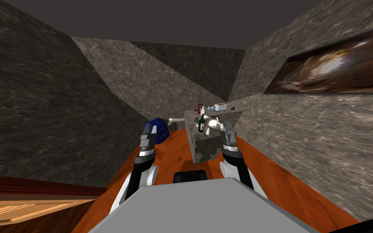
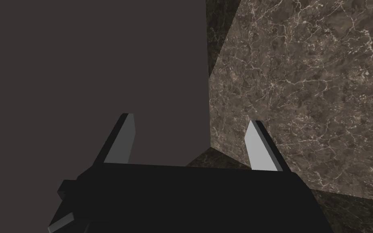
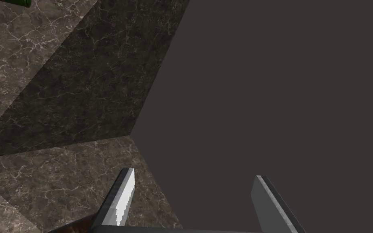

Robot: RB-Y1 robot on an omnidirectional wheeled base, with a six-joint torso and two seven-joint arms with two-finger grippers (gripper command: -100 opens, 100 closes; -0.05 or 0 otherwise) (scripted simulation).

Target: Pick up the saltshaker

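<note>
My right end effector (image 3: pixel 193 177) is released, its two fingers spread wide with nothing between them and nothing touching them. It hangs at the near right side of the stone counter (image 1: pixel 206 149), close to the small white saltshaker (image 1: pixel 208 131) (which stands just beside the green bottle (image 1: pixel 201 123)). My left end effector (image 2: pixel 190 120) is likewise spread and empty, near a blue object (image 1: pixel 160 129).

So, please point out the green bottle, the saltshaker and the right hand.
green bottle (image 1: pixel 201 125), head view, its body.
saltshaker (image 1: pixel 208 131), head view, its white side.
right hand (image 3: pixel 194 174), right wrist view, between its fingertips.
</note>
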